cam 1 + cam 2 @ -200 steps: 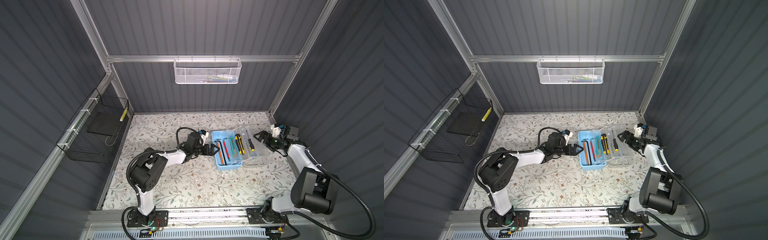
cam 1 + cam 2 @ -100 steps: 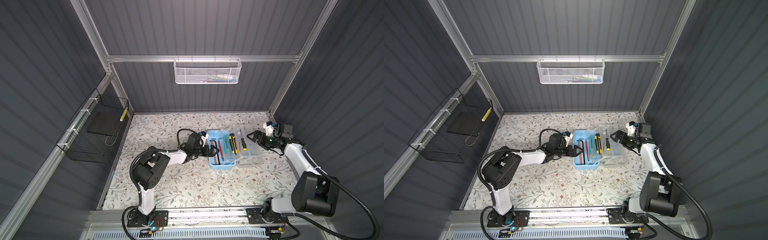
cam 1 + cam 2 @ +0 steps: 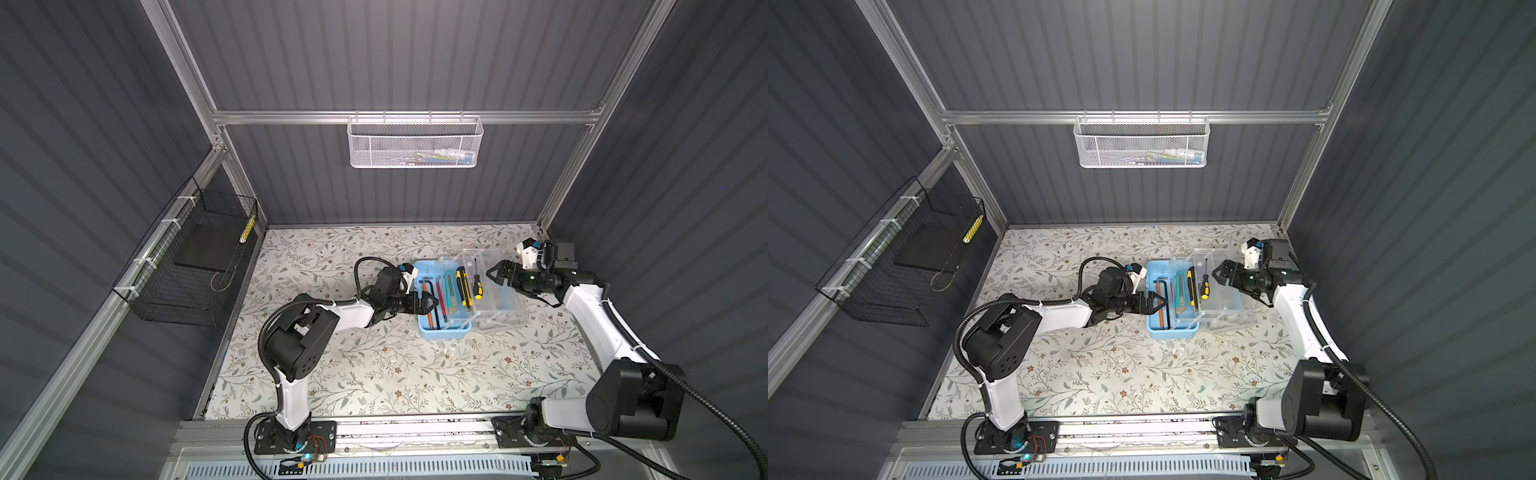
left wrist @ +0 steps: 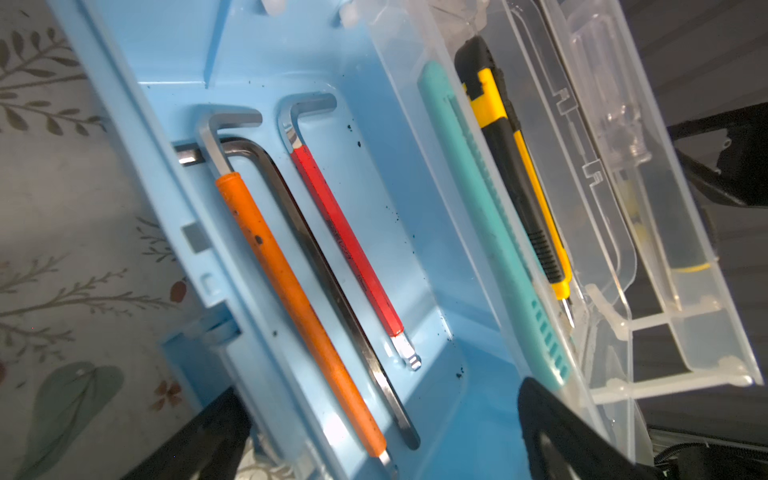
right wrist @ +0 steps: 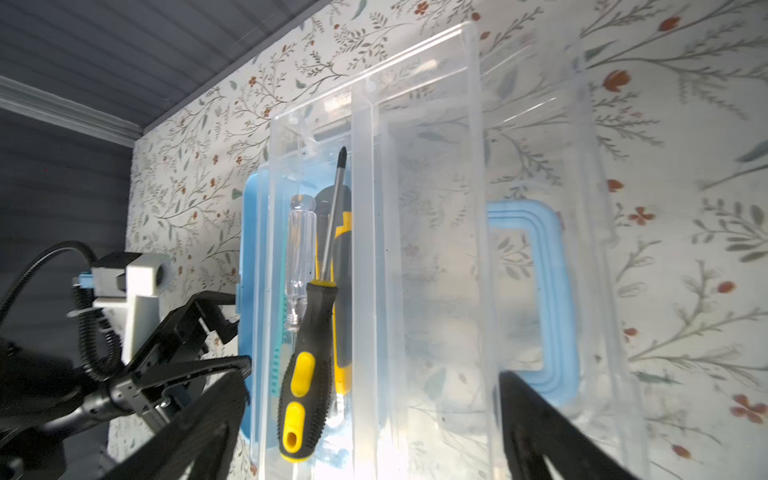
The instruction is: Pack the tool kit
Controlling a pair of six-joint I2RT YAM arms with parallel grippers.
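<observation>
At the bottom of both top views the two arm bases stand on a rail, and above them lies the flowered counter (image 3: 374, 365), bare in the lower part. In the middle right of the frame the tool kit (image 3: 442, 328) stands open on the counter. Its blue base holds three hex keys (image 4: 291, 299) and two cutters (image 4: 490, 232). A screwdriver (image 3: 477, 286) lies on the clear plastic part beside them, and the clear lid (image 3: 505, 305) is folded out to the right.

The left end effector (image 3: 428, 302) is at the left wall of the box with its jaws wide apart and holds nothing. The right end effector (image 3: 494, 276) is at the upper right of the box, just beside the clear plastic. Its jaws are also apart and empty.

Higher in the frame, a black wire basket (image 3: 187, 266) hangs on the left wall and a white mesh basket (image 3: 415, 145) on the back wall.

I think the tools are already inside, so the step in hand is closing. The next move probably needs the right arm to take the lid edge and swing it over, while the left one steadies the base. The loose screwdriver may slide.
</observation>
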